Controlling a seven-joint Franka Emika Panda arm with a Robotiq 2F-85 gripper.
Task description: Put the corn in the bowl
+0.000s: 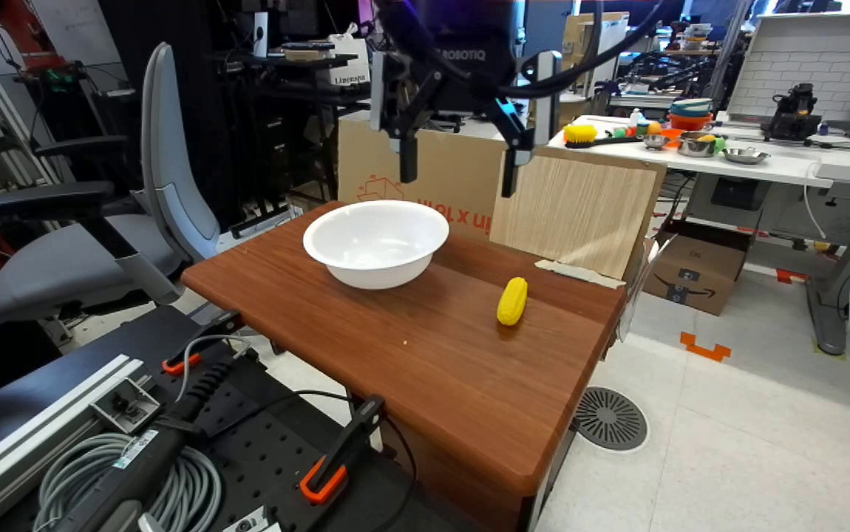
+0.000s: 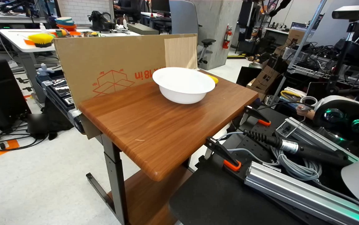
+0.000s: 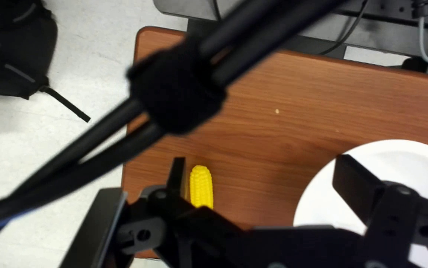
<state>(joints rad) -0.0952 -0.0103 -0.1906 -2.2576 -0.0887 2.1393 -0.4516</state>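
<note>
The corn (image 1: pixel 512 301), a yellow cob, lies on the brown wooden table. It also shows in the wrist view (image 3: pixel 201 186), its near end hidden by the gripper. In an exterior view the corn (image 2: pixel 213 79) is mostly hidden behind the bowl. The wide white bowl (image 1: pixel 377 255) stands upright on the table, apart from the corn; it also shows in an exterior view (image 2: pixel 184 87) and partly in the wrist view (image 3: pixel 314 201). My gripper (image 1: pixel 459 170) is open and empty, high above the table. In the wrist view the gripper's fingers (image 3: pixel 260 160) stand wide apart.
The table (image 1: pixel 425 369) has a cardboard sheet (image 1: pixel 432 162) standing along its back edge, with a light wooden panel (image 1: pixel 573 214) against it. Black clamps (image 1: pixel 344 451) grip the front edge. A dark cable hangs across the gripper. A grey chair (image 1: pixel 92 244) stands beside the table.
</note>
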